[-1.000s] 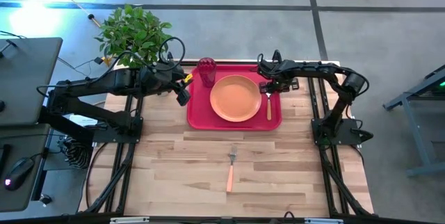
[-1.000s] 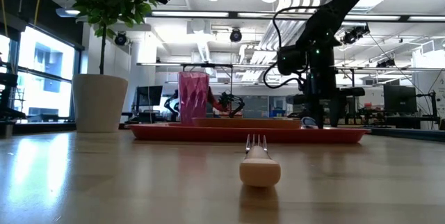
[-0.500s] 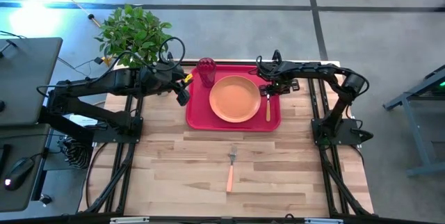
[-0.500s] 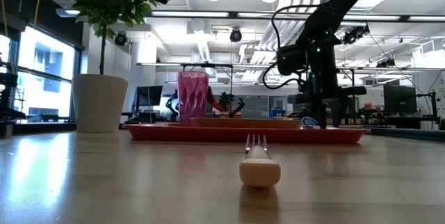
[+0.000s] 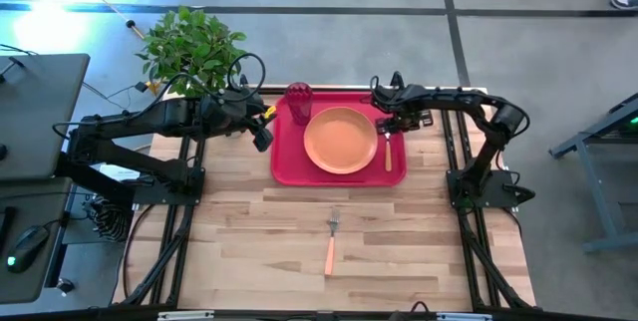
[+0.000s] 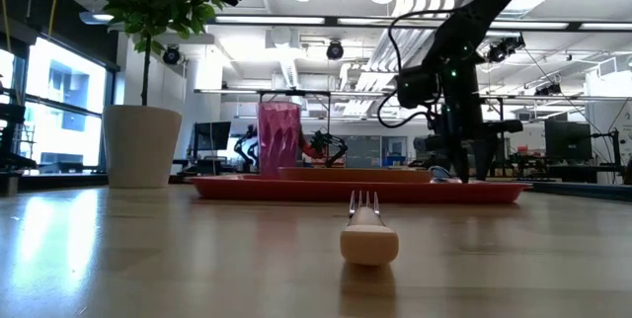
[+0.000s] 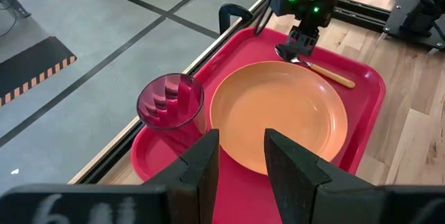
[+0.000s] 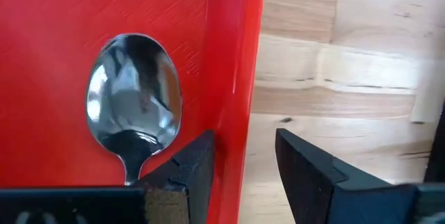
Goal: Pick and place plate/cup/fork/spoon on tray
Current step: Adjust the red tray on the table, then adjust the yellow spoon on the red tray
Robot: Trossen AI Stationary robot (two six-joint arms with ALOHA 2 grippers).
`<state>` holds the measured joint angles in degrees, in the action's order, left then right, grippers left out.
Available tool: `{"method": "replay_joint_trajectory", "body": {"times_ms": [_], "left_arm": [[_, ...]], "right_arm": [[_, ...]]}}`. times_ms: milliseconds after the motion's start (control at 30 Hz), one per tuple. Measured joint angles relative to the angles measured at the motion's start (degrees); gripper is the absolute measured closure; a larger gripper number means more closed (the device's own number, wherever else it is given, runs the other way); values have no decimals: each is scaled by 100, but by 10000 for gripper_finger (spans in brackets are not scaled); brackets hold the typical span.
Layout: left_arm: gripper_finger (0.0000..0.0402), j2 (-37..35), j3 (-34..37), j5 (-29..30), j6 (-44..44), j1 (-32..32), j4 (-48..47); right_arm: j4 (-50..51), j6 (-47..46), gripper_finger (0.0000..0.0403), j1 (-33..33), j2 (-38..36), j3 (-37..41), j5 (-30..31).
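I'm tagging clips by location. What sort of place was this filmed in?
Most likely a robotics lab or open-plan workshop. The wooden table sits on a bare concrete floor with hazard tape, the low view shows exposed ceiling pipes and rows of monitors behind, and a computer desk stands beside the left arm.

Fork (image 6: 367,229) lies nearest on the table; behind it the tray (image 6: 360,191) carries cup (image 6: 278,139) and plate (image 6: 354,173)

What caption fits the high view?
Plate, cup and spoon sit on the tray; fork waits on the table.
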<state>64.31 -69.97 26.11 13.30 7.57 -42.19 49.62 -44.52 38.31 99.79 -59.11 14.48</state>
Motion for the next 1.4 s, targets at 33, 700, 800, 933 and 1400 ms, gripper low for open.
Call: {"method": "replay_joint_trajectory", "body": {"times_ms": [33,700,800,933,1400], "left_arm": [[298,0,2,0,0,2,0],[298,-2,2,0,2,0,4],[298,-2,2,0,0,0,4],[298,-2,2,0,2,0,4],[298,-2,1,-344,3,-2,3]], "right_arm": [[-1,7,261,33,0,0,-14],[-3,-75,261,-45,-707,-7,-319],[-1,-267,261,-188,-971,-7,-743],[16,-591,261,-461,-1220,-7,-1135],[142,-1491,261,-1319,-992,-7,-851]]}}
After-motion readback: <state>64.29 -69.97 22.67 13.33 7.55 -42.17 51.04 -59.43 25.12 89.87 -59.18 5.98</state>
